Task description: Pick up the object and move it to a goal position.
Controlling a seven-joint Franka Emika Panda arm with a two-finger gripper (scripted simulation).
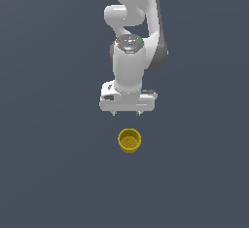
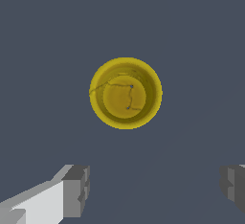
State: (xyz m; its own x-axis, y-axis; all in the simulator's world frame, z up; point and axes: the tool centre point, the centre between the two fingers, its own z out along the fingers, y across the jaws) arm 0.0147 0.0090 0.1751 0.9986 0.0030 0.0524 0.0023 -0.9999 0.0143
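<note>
the yellow cup (image 1: pixel 129 141) stands upright on the dark floor (image 1: pixel 48 173), mouth up; the gripper (image 1: pixel 126 113) hangs at its 12 o'clock, apart. its fingers (image 2: pixel 76 189) are spread wide, holding nothing.

Cup (image 1: pixel 129 141) apparently before gripper (image 1: pixel 126 113), apart

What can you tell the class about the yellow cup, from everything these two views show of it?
The yellow cup is small and round, with a thick rim and a hollow, empty inside bearing faint dark lines. It looks like matte plastic. It stands upright, mouth up, alone on the dark grey floor. Nothing touches it; the open gripper hangs apart from it.
</note>
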